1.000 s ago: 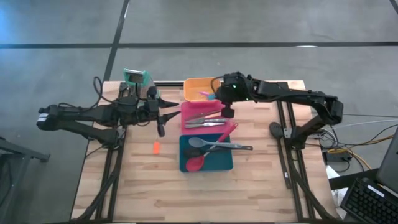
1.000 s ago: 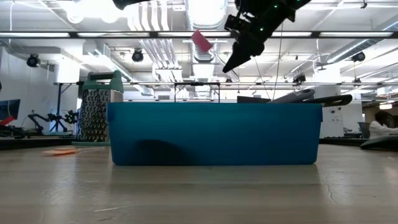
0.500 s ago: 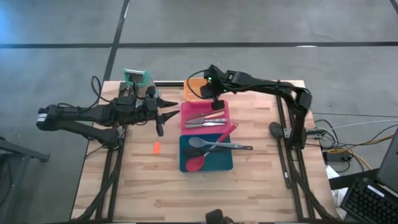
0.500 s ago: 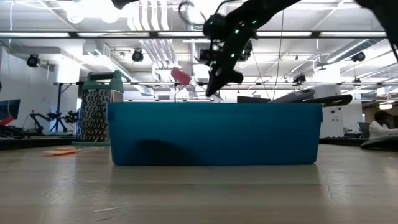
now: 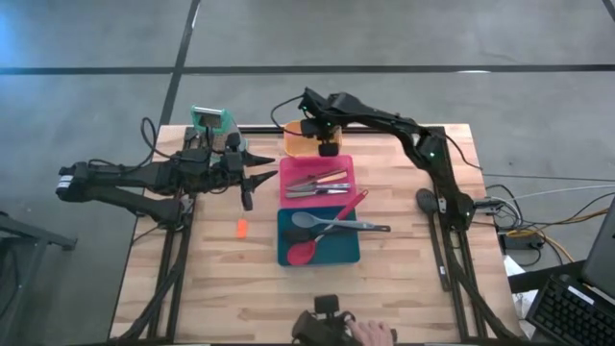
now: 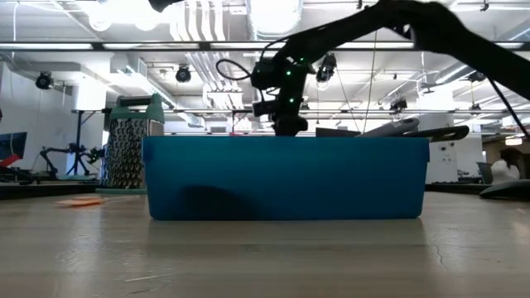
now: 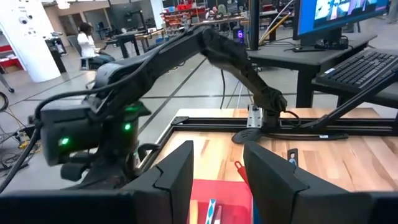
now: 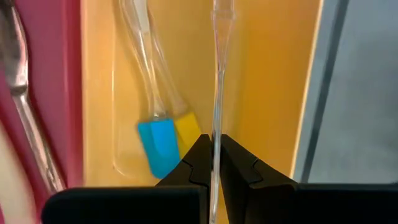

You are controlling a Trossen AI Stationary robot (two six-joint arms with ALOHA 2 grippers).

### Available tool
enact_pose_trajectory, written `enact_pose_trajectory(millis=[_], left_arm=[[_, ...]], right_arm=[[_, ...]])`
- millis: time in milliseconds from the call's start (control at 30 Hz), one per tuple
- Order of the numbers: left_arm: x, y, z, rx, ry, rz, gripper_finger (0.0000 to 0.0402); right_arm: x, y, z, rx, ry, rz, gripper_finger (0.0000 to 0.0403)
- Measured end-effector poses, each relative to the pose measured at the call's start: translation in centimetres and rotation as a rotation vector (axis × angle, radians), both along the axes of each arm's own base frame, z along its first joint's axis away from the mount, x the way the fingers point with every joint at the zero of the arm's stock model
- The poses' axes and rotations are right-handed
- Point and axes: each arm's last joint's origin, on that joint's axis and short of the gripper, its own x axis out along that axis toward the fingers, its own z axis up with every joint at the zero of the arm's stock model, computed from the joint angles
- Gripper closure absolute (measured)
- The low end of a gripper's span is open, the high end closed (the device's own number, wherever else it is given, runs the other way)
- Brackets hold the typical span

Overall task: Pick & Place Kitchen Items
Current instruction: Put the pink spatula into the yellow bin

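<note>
Clear-handled utensil point(image 8: 219, 81) | clamped in right tool point(image 8: 213, 163) (over orange tray point(image 8: 273, 93)) | left tool point(image 7: 217, 180) apart, idle

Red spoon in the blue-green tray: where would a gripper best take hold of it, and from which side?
Grip the red spoon by its handle's far end, coming straight down. Its bowl lies low in the teal tray beside the grey spoon, but the handle slants out over the rim, seemingly clear. Set the jaws across its width.
</note>
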Motion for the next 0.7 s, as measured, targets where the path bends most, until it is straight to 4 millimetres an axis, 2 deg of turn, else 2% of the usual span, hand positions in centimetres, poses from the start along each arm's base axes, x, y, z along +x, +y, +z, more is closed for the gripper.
enact_pose_trajectory(millis=[233, 500, 700], left_arm=[[-0.2, 0.0, 0.2, 0.000, -0.010, 0.000, 0.0257], [-0.3, 0.0, 0.2, 0.001, -0.014, 0.000, 0.0257], [-0.3, 0.0, 0.2, 0.001, -0.014, 0.000, 0.0257]], right_arm=[[0.4, -0.7, -1.3, 0.066, 0.109, -0.002, 0.0394], [0.5, -1.3, -3.1, 0.085, 0.150, 0.019, 0.0394], [0.5, -1.5, -3.6, 0.113, 0.142, 0.030, 0.0394]])
